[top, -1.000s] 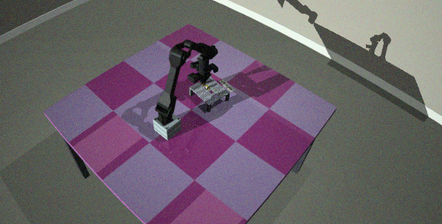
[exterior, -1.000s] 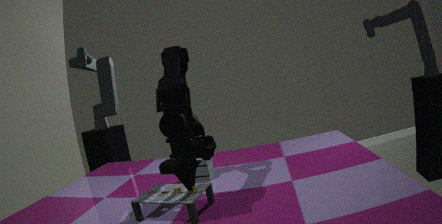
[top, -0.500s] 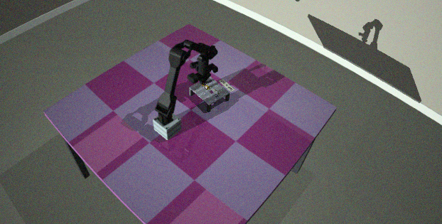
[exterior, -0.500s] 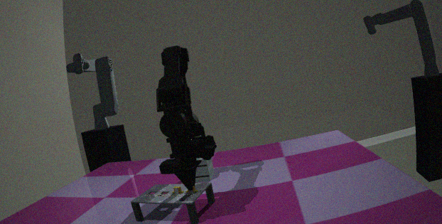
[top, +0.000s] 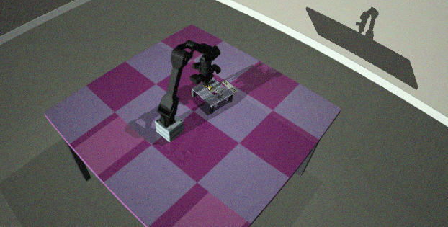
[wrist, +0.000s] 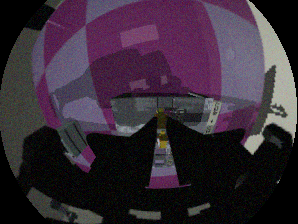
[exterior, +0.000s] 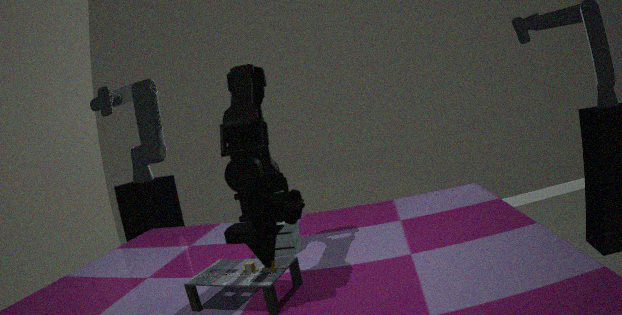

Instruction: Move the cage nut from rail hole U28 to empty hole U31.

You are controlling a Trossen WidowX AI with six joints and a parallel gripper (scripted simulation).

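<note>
Gripping cage nut (wrist: 161, 114) — end effector (top: 207, 83) (exterior: 270, 265) (wrist: 161, 119) @ rail plate (top: 215, 100) (exterior: 225, 281) (wrist: 131, 114)

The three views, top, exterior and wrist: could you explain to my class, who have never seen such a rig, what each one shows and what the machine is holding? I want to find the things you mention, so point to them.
The machine is one black jointed arm (top: 175, 79) (exterior: 246, 135), standing on a checkered table (top: 216, 162) (exterior: 360, 285) (wrist: 150, 60). The top view looks down from above and to one side. The exterior view looks across the table, with two more arms on dark pedestals behind. The wrist view rides on the arm, looking past its own dark fingers.

On the table stands a small grey rail plate on legs (top: 217, 101) (exterior: 206, 282) (wrist: 131, 114), with small yellow cage nuts on it. The gripper (top: 207, 83) (exterior: 270, 265) (wrist: 161, 119) is closed on one cage nut at the plate; which hole that is, the pictures are too coarse to tell.
</note>
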